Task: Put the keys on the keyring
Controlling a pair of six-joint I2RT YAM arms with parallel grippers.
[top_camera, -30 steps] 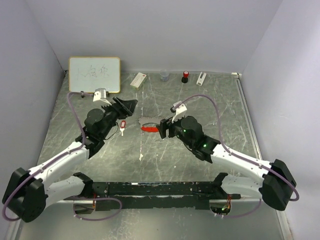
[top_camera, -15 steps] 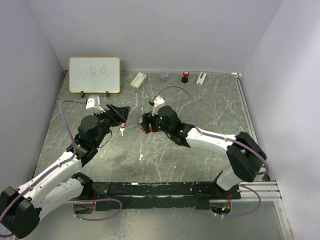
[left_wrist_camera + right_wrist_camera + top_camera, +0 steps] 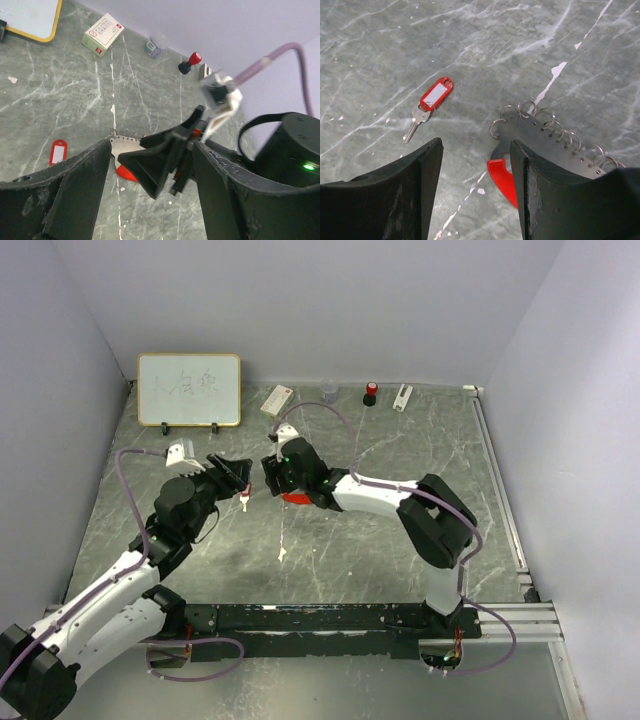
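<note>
The keyring (image 3: 547, 137) is a flat grey metal plate edged with several small rings, joined to a red piece (image 3: 501, 182). It lies on the table and also shows in the left wrist view (image 3: 123, 148) and the top view (image 3: 297, 498). The red key (image 3: 431, 98) lies apart to its left, also in the top view (image 3: 243, 496) and left wrist view (image 3: 57, 151). The blue key is out of view. My right gripper (image 3: 476, 150) is open and empty above the keyring's left end (image 3: 270, 473). My left gripper (image 3: 235, 472) is open and empty, facing the right gripper (image 3: 152, 165).
A whiteboard (image 3: 189, 389) stands at the back left. A small box (image 3: 277, 400), a clear cup (image 3: 329, 391), a red-topped stamp (image 3: 370, 393) and a white item (image 3: 402, 397) line the back edge. The two grippers are very close together.
My right arm has swung left, from the keyring's right side to over its left end. My left gripper has drawn back a little to the left. Key and keyring have not moved.
</note>
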